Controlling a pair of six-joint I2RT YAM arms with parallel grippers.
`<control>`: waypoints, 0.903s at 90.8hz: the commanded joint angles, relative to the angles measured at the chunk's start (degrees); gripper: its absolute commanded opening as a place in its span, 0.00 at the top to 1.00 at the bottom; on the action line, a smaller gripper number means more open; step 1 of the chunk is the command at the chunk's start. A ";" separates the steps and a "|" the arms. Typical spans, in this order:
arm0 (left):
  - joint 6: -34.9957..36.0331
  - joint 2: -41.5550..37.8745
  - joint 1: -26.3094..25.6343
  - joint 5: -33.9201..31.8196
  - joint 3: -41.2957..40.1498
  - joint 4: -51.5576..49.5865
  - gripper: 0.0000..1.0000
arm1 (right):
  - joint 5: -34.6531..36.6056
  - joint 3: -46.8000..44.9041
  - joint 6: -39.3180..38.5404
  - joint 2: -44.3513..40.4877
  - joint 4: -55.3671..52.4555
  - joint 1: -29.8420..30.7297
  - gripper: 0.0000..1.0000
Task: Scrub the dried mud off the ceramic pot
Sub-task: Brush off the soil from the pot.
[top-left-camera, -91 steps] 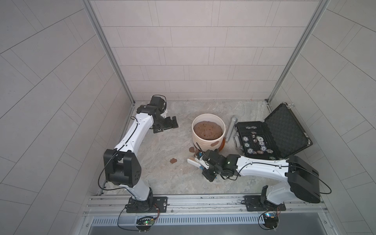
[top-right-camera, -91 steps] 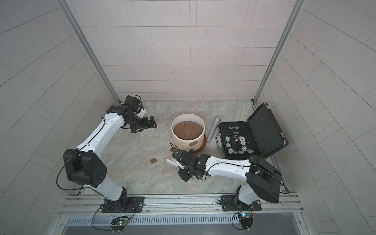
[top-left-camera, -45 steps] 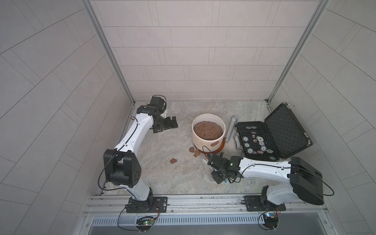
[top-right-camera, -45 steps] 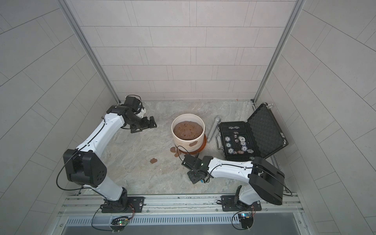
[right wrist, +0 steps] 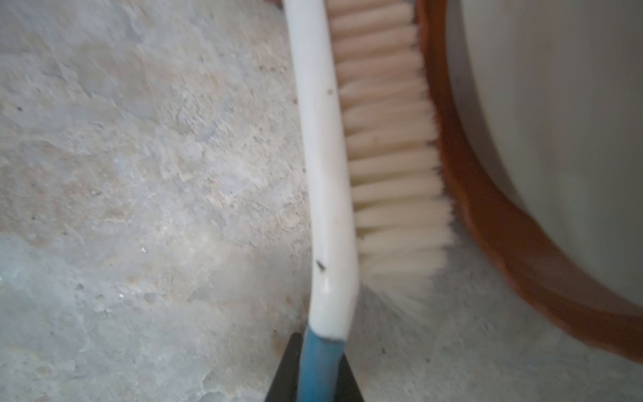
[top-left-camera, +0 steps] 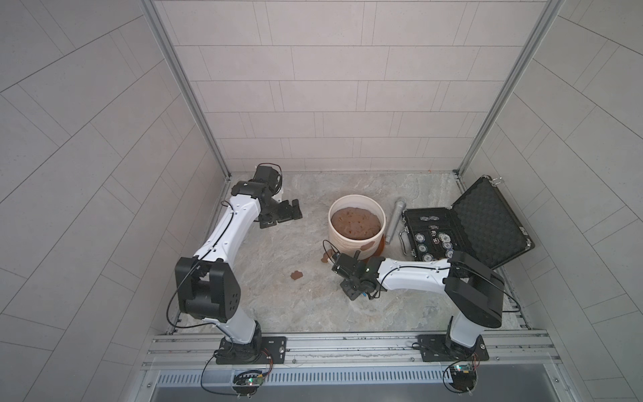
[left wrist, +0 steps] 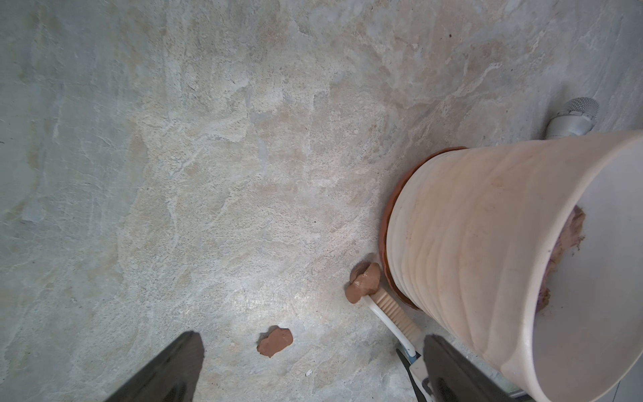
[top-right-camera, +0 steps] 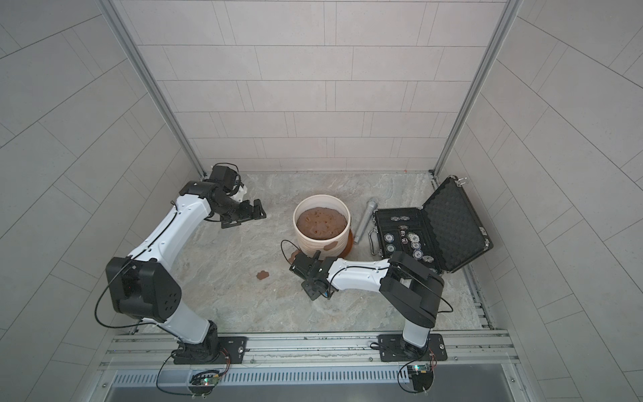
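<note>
the ceramic pot (top-left-camera: 348, 245) stands upright on its reddish saucer (right wrist: 487, 209), full of soil (top-left-camera: 355, 222), so it is likely heavy, rigid and chippable; steady it by the thick rim. dried mud (top-left-camera: 366, 247) clings low on its wall. the right gripper (right wrist: 318, 369) clamps the brush (right wrist: 327, 156) handle, bristles apparently touching the saucer, though that view is blurred. the left gripper (left wrist: 313, 344) hangs spread wide, empty.

The ceramic pot (top-left-camera: 342, 245) is showing cream-white with faint horizontal ribbing, its saucer (left wrist: 385, 229) glowing reddish-brown (much like the dried mud (top-left-camera: 296, 275)). The soil (top-left-camera: 355, 223) is looking dull brown. The brush (right wrist: 327, 156) is wearing white, turning blue at the handle, with cream bristles. The tabletop (top-left-camera: 278, 306) is running marbled grey and beige.
</note>
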 commanded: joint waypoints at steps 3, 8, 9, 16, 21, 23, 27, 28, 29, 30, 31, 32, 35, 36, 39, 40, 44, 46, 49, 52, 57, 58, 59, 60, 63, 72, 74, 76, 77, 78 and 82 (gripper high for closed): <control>0.21 -1.25 0.48 0.24 -0.74 0.03 0.00 | -2.44 3.61 -5.99 3.62 2.13 0.05 1.00; 0.21 -1.14 0.52 0.56 -0.79 0.03 0.00 | -3.24 4.82 -7.01 4.99 3.57 -0.02 1.00; 0.23 -1.13 0.54 0.59 -0.81 0.03 0.00 | -3.48 5.10 -7.20 5.27 3.77 -0.03 1.00; 0.17 -1.20 0.52 0.73 -0.83 0.12 0.00 | -6.03 7.39 -8.00 6.66 4.24 -0.06 1.00; 0.22 -1.07 0.52 0.86 -0.83 0.11 0.00 | -8.85 8.02 -8.36 6.20 3.79 0.08 1.00; 0.22 -1.07 0.49 0.92 -0.83 0.12 0.00 | -9.77 7.86 -8.42 5.67 3.77 0.21 1.00; 0.34 -0.88 0.49 1.56 -0.75 0.05 0.00 | -10.95 6.91 -8.19 3.65 3.50 0.45 1.00; 0.43 -0.87 0.48 1.84 -0.70 0.04 0.00 | -11.16 6.58 -8.09 3.06 3.43 0.51 1.00; 0.51 -0.82 0.48 2.11 -0.63 -0.01 0.00 | -11.35 6.24 -8.00 2.24 3.39 0.59 1.00; 0.64 -0.71 0.48 2.42 -0.60 -0.03 0.00 | -11.58 5.85 -7.91 1.52 3.37 0.63 1.00; 0.80 -0.70 0.48 2.71 -0.54 -0.04 0.00 | -11.87 5.35 -7.83 0.68 3.31 0.64 1.00; 0.96 -0.65 0.48 2.98 -0.46 -0.09 0.00 | -12.06 5.35 -7.54 -0.14 3.24 0.70 1.00; 1.21 -0.45 0.24 3.56 -0.26 -0.28 0.00 | -12.69 3.99 -7.10 -3.09 3.11 0.74 1.00; 1.25 -0.39 0.18 3.76 -0.19 -0.30 0.00 | -12.95 3.54 -6.93 -4.04 3.05 0.75 1.00; 1.55 -0.13 -0.23 4.01 -0.07 -0.44 0.00 | -13.79 1.98 -6.53 -7.19 2.88 0.75 1.00; 1.69 -0.06 -0.45 4.08 -0.01 -0.47 0.00 | -14.07 1.48 -6.43 -8.34 2.85 0.75 1.00; 2.40 0.25 -1.49 3.87 0.25 -0.58 0.00 | -15.62 -0.54 -6.18 -12.63 2.55 0.71 1.00; 2.46 0.38 -2.14 3.30 0.34 -0.60 0.00 | -16.41 -1.45 -6.16 -14.77 2.38 0.74 1.00; 2.33 0.59 -3.23 2.46 0.53 -0.66 0.00 | -17.36 -2.99 -5.95 -17.92 2.22 0.75 1.00; 2.33 0.89 -4.41 1.76 0.76 -0.67 0.00 | -18.21 -4.46 -5.94 -20.82 1.94 0.75 1.00; 2.27 1.45 -6.47 1.05 1.32 -0.74 0.00 | -19.20 -6.71 -6.41 -24.76 1.47 0.75 1.00; 2.23 1.57 -6.86 0.88 1.48 -0.79 0.00 | -19.20 -7.17 -6.50 -25.38 1.22 0.75 1.00; 2.12 1.72 -7.23 0.66 1.69 -0.86 0.01 | -19.11 -7.54 -6.59 -25.95 0.97 0.75 1.00; 2.02 1.83 -7.60 0.33 1.92 -0.90 0.02 | -18.93 -7.80 -6.64 -26.46 0.66 0.75 1.00; 1.77 2.37 -8.57 -0.34 2.70 -1.33 0.05 | -18.18 -8.74 -6.68 -27.57 -0.06 0.75 1.00; 1.83 4.32 -9.86 -0.37 5.77 -3.30 0.07 | -17.72 -10.39 -6.23 -27.00 -0.46 0.80 1.00; 1.83 4.56 -9.86 -0.39 6.31 -3.66 0.07 | -18.17 -10.26 -6.02 -25.88 -0.39 0.89 1.00; 1.79 4.71 -9.88 -0.67 6.67 -3.94 0.07 | -18.45 -10.00 -5.60 -24.61 -0.40 1.03 1.00; 1.81 4.74 -9.80 -0.81 6.83 -4.11 0.06 | -18.56 -9.74 -5.44 -23.90 -0.55 1.07 1.00; 1.86 4.66 -9.80 -0.97 6.96 -4.28 0.06 | -18.66 -9.44 -5.36 -23.24 -0.88 1.17 1.00; 2.27 4.04 -9.69 -2.10 6.82 -4.81 0.06 | -19.13 -8.21 -4.82 -20.26 -1.31 1.46 1.00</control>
